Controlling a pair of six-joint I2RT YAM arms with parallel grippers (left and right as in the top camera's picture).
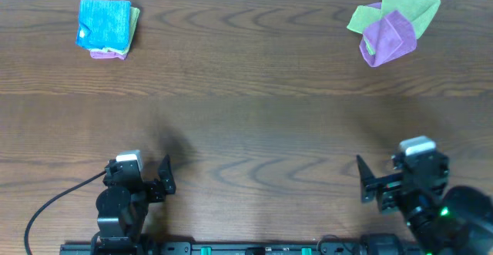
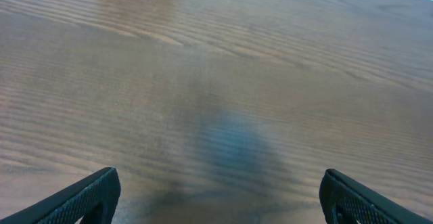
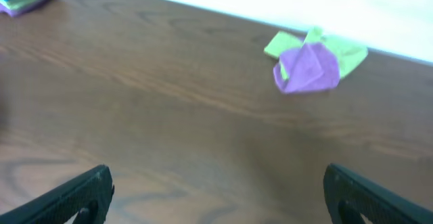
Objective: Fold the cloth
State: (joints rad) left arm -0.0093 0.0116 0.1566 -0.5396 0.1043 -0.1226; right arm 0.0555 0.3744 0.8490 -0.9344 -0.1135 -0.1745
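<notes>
I judged the fold done: the cloth [image 1: 104, 22] lay squared atop a small stack [image 1: 108, 53] at the overhead's upper left, while my left gripper [image 1: 163, 179] and right gripper [image 1: 363, 179] stood spread apart and empty near the bottom edge.

Five cloths in all: one blue cloth [image 1: 104, 22], two green cloths [image 1: 135, 18] [image 1: 412, 7] and two purple cloths [image 1: 102, 53] [image 1: 389, 39], gathered into two heaps, a stack of three and a crumpled pair. Two claws show, the left claw [image 2: 216, 187] and the right claw [image 3: 216, 183], each with two fingers. There is one worktop [image 1: 246, 93] and one black cable [image 1: 54, 201].
</notes>
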